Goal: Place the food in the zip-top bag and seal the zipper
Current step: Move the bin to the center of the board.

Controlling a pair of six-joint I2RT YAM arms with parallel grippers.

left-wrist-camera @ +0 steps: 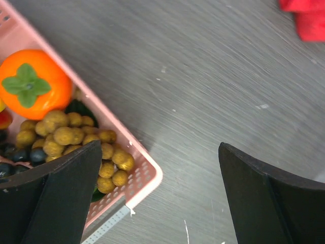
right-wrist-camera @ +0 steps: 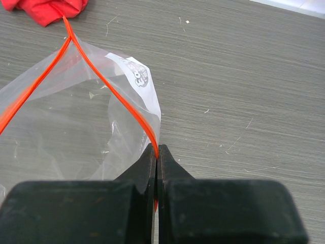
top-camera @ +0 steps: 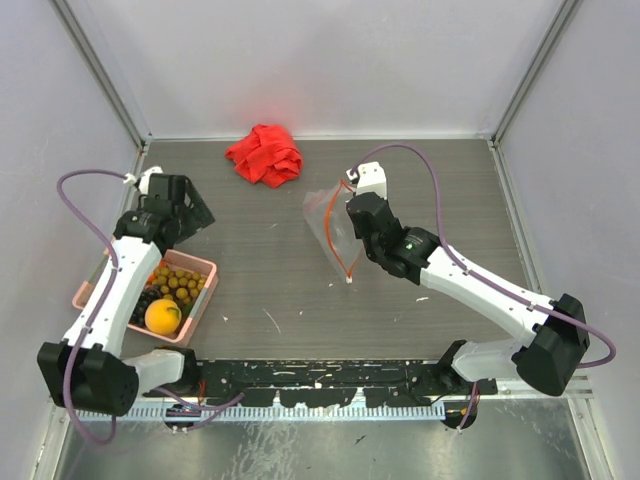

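The food lies in a pink basket (top-camera: 92, 290): a persimmon (top-camera: 163, 316), olive-brown grapes (top-camera: 178, 282) and dark berries (top-camera: 148, 300). The left wrist view shows the persimmon (left-wrist-camera: 33, 84), grapes (left-wrist-camera: 66, 134) and berries (left-wrist-camera: 30, 155). I can make out a yellow fruit in the top external view. My left gripper (top-camera: 190, 213) (left-wrist-camera: 160, 152) is open and empty above the basket's far corner. The clear zip-top bag (top-camera: 328, 222) (right-wrist-camera: 76, 127) stands mid-table with its mouth gaping. My right gripper (top-camera: 347, 205) (right-wrist-camera: 157, 150) is shut on the orange-red zipper strip (right-wrist-camera: 127, 104) of one lip.
A crumpled red cloth (top-camera: 265, 155) lies at the back centre, just beyond the bag; it also shows in the right wrist view (right-wrist-camera: 45, 7) and the left wrist view (left-wrist-camera: 304, 18). The basket (left-wrist-camera: 147, 170) sits at the near left. Grey walls enclose the table.
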